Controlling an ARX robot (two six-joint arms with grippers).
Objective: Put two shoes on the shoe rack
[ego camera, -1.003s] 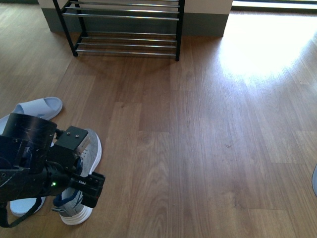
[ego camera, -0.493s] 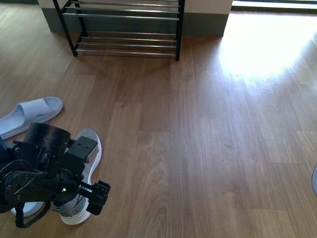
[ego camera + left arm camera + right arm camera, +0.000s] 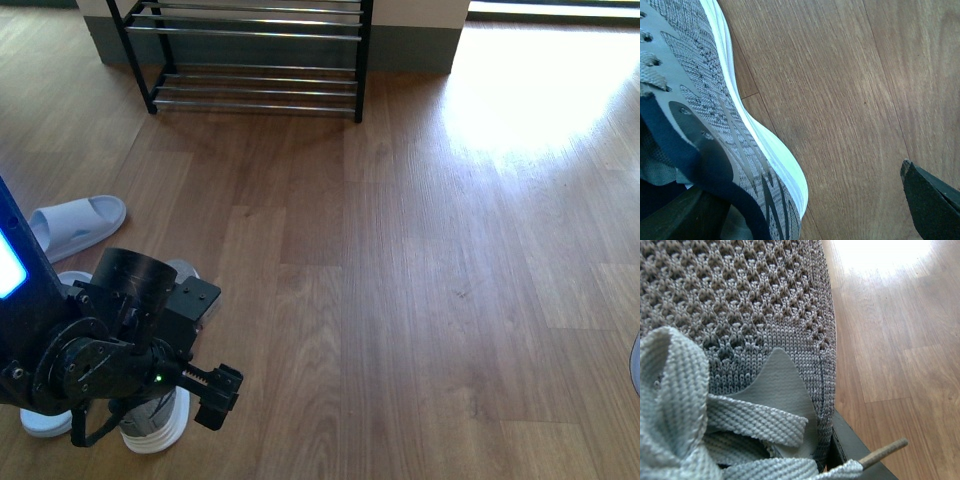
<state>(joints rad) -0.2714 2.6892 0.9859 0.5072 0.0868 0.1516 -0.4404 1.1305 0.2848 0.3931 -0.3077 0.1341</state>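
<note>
Left wrist view: grey sneaker (image 3: 715,115) close up, lying on the wooden floor (image 3: 850,90), white sole down on the boards, dark navy collar nearest the camera. Across its side wall, the left tool (image 3: 805,200) spread wide: one dark finger (image 3: 685,215) at the collar, on the inner side, the other finger (image 3: 932,200) out over bare boards, clear of the sole. Clamped on nothing.

Front view: grey sneaker (image 3: 155,428) low at the left, mostly hidden under the black left arm (image 3: 100,350), only its two ends showing. Just beside it, a pale sole end (image 3: 45,422), too covered to name. Further up the floor, a pale blue slide (image 3: 78,225), apart from the arm. Far across the boards, against the wall, the shoe rack (image 3: 255,35), black frame and silver bars, well apart from every shoe.

Right wrist view: second grey sneaker (image 3: 740,305) filling the picture, open knit and flat grey laces (image 3: 740,420). Alongside the knit, a dark edge of the right tool (image 3: 850,447); cannot tell whether apart or clamped.
</note>
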